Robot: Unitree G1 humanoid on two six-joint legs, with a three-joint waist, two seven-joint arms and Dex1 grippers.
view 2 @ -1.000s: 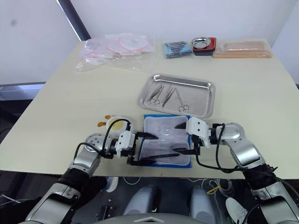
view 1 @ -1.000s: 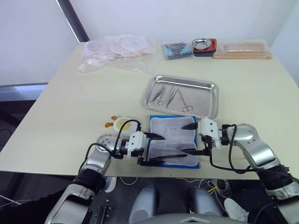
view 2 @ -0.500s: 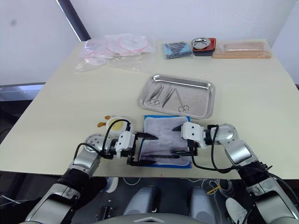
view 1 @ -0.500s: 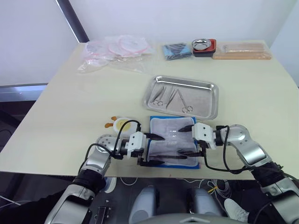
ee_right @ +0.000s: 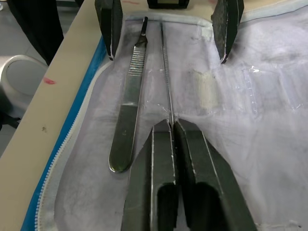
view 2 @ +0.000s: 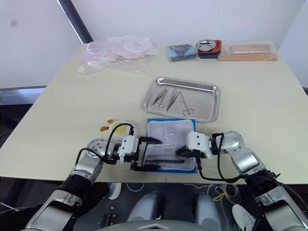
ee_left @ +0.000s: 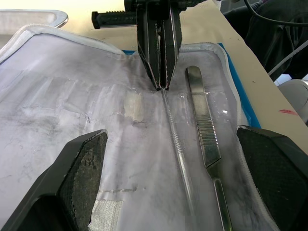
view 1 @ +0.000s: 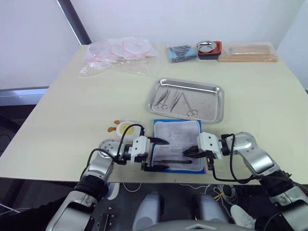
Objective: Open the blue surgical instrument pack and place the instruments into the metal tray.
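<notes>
The blue surgical instrument pack (view 1: pixel 179 129) lies open near the table's front edge, pale lining up. On its near part lie two instruments side by side: a flat metal handle (ee_right: pixel 128 103) and a thin metal rod (ee_right: pixel 166 72). My right gripper (view 1: pixel 186 153) is shut, its tips pinching the rod's right end. My left gripper (view 1: pixel 167 155) is open and straddles the left ends of both tools without touching them. The metal tray (view 1: pixel 211 100) sits just beyond the pack, with several scissors and forceps (view 1: pixel 166 98) in its left half.
A small yellow and white round thing (view 1: pixel 126 128) lies left of the pack. Along the far edge are clear plastic bags (view 1: pixel 120 52), a dark blue cloth bundle (view 1: pixel 182 52), a small steel bowl (view 1: pixel 208 46) and a long tan board (view 1: pixel 248 52).
My right gripper has moved left and nearer over the pack's front part, and its wide-open fingers have shut on the thin rod. The left gripper has stayed put, open.
</notes>
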